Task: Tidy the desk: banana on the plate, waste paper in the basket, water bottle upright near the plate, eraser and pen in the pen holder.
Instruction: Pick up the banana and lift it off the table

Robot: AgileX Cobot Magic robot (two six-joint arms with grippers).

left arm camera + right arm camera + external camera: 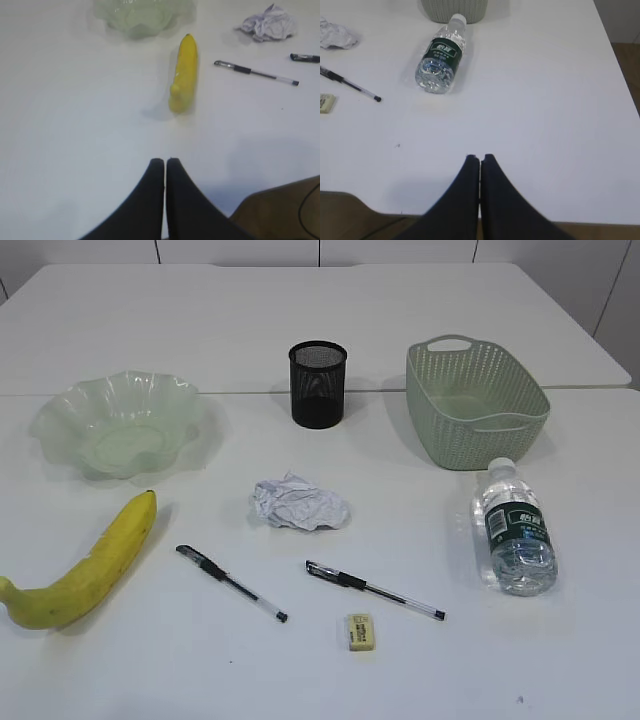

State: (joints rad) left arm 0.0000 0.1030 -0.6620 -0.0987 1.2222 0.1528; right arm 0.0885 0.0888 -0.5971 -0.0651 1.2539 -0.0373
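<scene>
Left pincer (165,162) matte black, two smooth curved tapering fingers, right pincer (480,159) identical

We see a white table (120,670) filling most of the exterior view, with a second white table (200,330) butted against its far edge at 12 o'clock. Beyond that, pale wall panels (400,250) run along the top. In the left wrist view, brown floor (280,210) shows at 4 o'clock, with a thin black cable (301,210) lying on it.
</scene>
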